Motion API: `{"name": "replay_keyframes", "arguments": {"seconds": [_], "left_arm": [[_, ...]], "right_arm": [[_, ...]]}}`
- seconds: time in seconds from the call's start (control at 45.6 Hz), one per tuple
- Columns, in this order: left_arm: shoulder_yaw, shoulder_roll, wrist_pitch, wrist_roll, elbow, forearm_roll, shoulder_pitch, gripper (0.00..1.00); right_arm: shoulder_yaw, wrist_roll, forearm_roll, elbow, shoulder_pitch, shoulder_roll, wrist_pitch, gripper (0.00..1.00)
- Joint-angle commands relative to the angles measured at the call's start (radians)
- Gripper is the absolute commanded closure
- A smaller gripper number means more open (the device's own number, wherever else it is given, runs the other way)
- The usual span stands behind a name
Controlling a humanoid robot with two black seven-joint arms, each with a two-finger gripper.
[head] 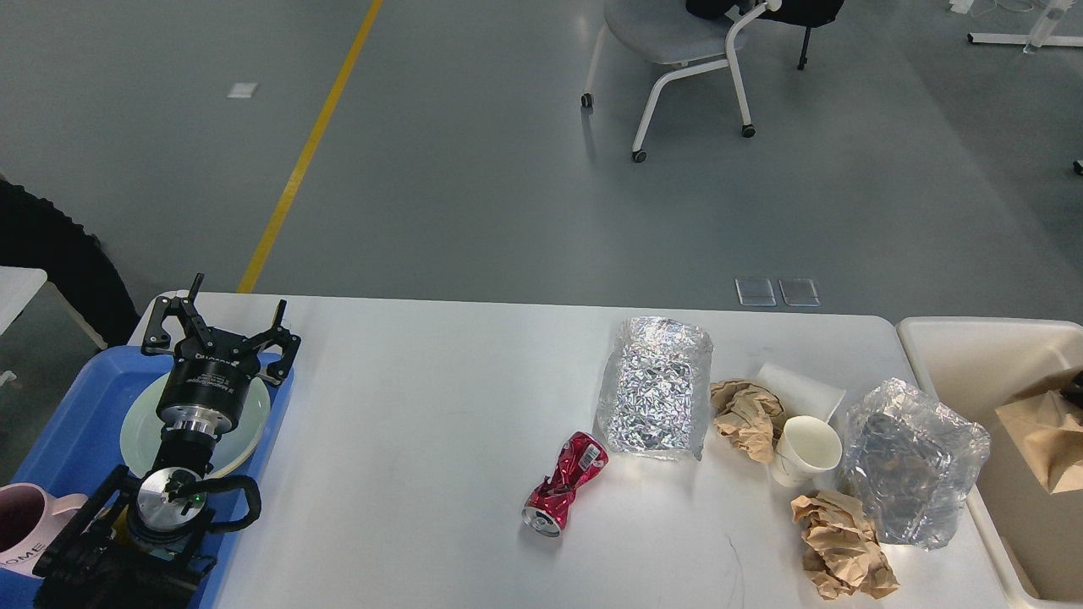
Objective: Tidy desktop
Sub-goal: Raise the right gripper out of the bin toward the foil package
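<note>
The white desktop (pixel 423 423) holds litter on its right half: a crushed red can (pixel 565 484), a silver foil sheet (pixel 654 386), a crumpled brown paper ball (pixel 746 416), a white paper cup (pixel 804 450), a white napkin (pixel 799 391), a clear plastic bag (pixel 914 461) and another brown paper wad (pixel 842 545). My left gripper (pixel 222 326) is open and empty over the blue tray at the left. Only a dark sliver of my right gripper (pixel 1075 379) shows at the right edge, just above a brown paper bag (pixel 1045 433) inside the beige bin; its fingers are hidden.
The blue tray (pixel 76 423) at the left carries a pale green plate (pixel 245 423) and a pink mug (pixel 21 524). The beige open bin (pixel 956 338) stands off the table's right end. An office chair (pixel 677 42) stands on the floor behind.
</note>
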Motion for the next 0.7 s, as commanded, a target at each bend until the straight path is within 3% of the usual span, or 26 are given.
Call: {"name": "replay_keyframes", "arguments": {"seconds": [0.0,0.11,0.175,0.679], "left_arm": [[0.000,0.001,0.000,0.000,0.000,0.000,0.000,0.04],[0.000,0.000,0.000,0.000,0.000,0.000,0.000,0.04],[0.000,0.001,0.000,0.000,0.000,0.000,0.000,0.04],[0.000,-0.001,0.000,0.000,0.000,0.000,0.000,0.04]], "right_arm": [[0.050,-0.001,0.006,-0.273,-0.239,0.096,-0.016,1.00],[0.092,-0.005,0.020,-0.509,-0.444,0.194,-0.039,1.00],[0.115,-0.007,0.020,-0.559,-0.500,0.217,-0.050,1.00],[0.219,-0.008,0.020,-0.565,-0.656,0.280,-0.122,1.00]]}}
